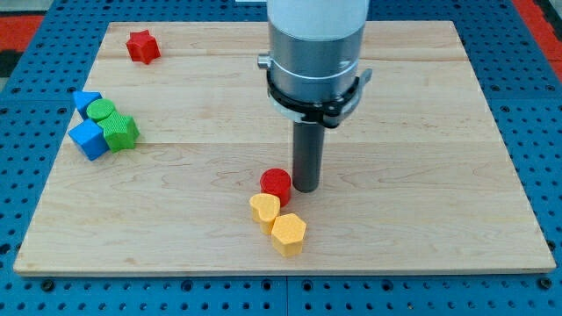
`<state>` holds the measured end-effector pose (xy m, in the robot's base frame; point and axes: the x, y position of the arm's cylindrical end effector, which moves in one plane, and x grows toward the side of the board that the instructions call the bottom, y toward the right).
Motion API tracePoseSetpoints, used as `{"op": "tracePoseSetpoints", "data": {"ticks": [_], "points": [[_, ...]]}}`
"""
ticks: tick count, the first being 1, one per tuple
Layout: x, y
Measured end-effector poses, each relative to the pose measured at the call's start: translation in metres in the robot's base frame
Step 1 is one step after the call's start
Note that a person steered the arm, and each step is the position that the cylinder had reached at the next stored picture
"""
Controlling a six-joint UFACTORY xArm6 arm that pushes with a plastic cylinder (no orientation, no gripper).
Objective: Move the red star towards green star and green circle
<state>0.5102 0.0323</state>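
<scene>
The red star (141, 46) lies near the board's top left corner. The green circle (102, 111) and the green star (120, 132) sit together at the view's left, well below the red star. My tip (306, 187) is near the board's middle, far to the right of these blocks, right beside a red circle (276, 183).
A blue triangle-like block (86, 100) and a blue cube (88, 140) touch the green blocks on their left. Two yellow blocks (264, 209) (288, 233) lie just below the red circle. The wooden board (439, 132) rests on a blue pegboard.
</scene>
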Motion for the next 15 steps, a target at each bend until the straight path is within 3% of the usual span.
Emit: {"op": "tracePoseSetpoints", "data": {"ticks": [1, 2, 6, 7, 9, 10, 12, 13, 15], "points": [[-0.005, 0.002], [-0.078, 0.023], [-0.292, -0.124], [-0.319, -0.163], [-0.318, -0.245], [-0.297, -0.260], [-0.248, -0.204], [-0.226, -0.204], [-0.255, -0.258]]}}
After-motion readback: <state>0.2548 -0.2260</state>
